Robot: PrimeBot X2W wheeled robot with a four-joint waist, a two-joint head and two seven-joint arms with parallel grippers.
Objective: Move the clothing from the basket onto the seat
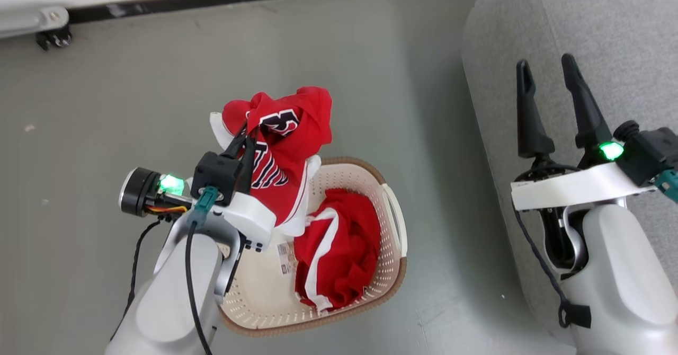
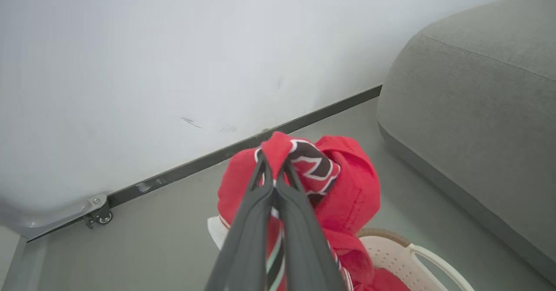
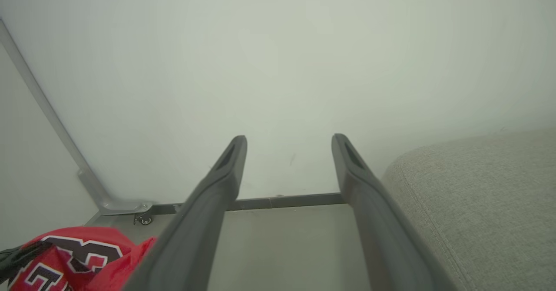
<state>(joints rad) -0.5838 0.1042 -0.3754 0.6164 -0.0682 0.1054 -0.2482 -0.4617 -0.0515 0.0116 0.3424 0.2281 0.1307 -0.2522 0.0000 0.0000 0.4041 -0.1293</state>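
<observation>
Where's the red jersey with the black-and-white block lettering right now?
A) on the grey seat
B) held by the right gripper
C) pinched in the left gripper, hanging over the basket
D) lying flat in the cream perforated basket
C: the left gripper is shut on the red lettered jersey, which hangs over the cream-white perforated plastic basket. The right gripper stands open and empty over the grey fabric seat.

the clothing (image 1: 288, 148) is soft red knit cloth with a fine mesh grain. the basket (image 1: 394, 270) is smooth cream plastic with a brown, woven-looking rim. the seat (image 1: 609, 26) is coarse matt grey fabric. the floor (image 1: 159, 90) is smooth and faintly shiny. the left gripper (image 2: 273, 173) and right gripper (image 3: 289, 139) have matt dark plastic fingers.
</observation>
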